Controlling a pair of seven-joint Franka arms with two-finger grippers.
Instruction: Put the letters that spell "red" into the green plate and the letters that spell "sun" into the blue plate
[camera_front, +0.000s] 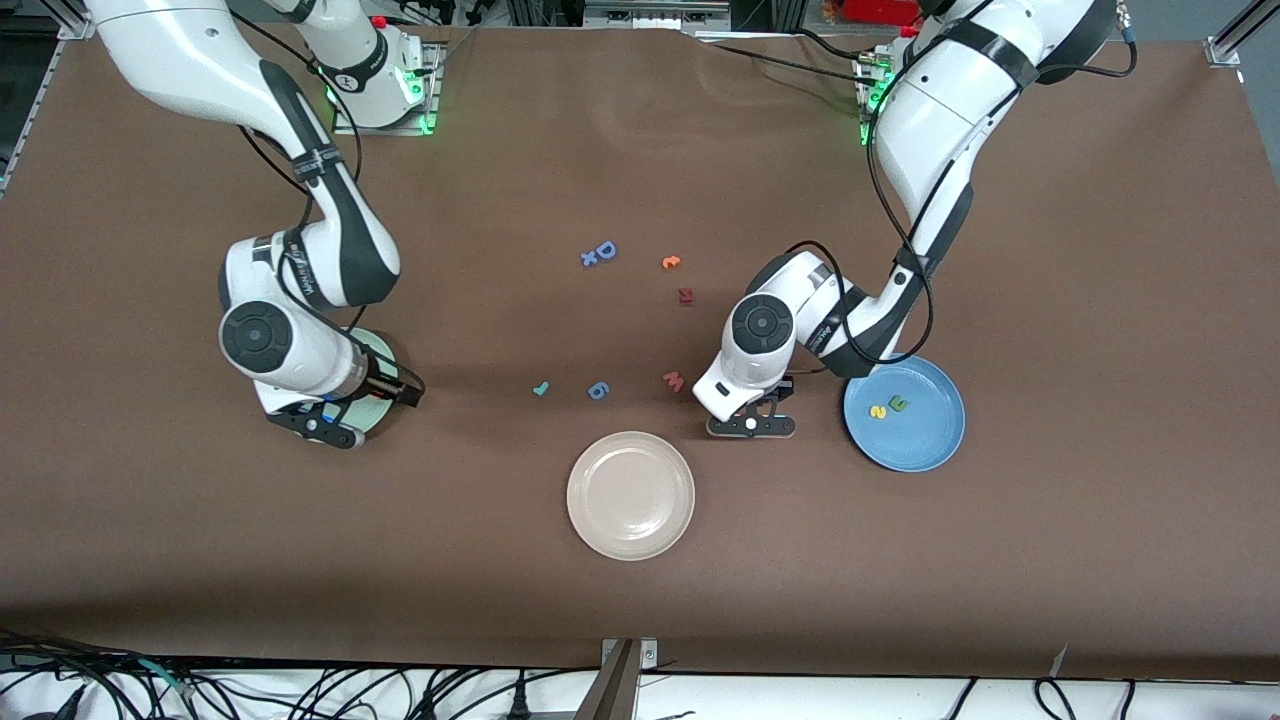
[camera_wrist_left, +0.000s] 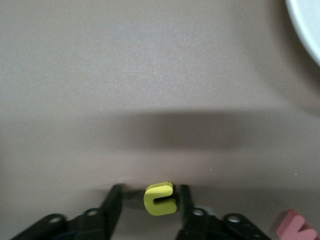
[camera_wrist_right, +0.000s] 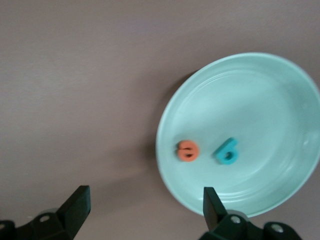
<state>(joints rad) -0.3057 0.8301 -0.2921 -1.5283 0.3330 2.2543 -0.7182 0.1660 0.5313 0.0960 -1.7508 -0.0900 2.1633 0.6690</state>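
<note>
Even overhead light, soft shadows under both arms; wrist views blurred, front view sharp.

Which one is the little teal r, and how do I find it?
Start at the beige plate nearest the front camera. Slightly farther off, three small letters lie in a row; the little teal r is the one at the right arm's end, thinner than the blue letter beside it.
</note>
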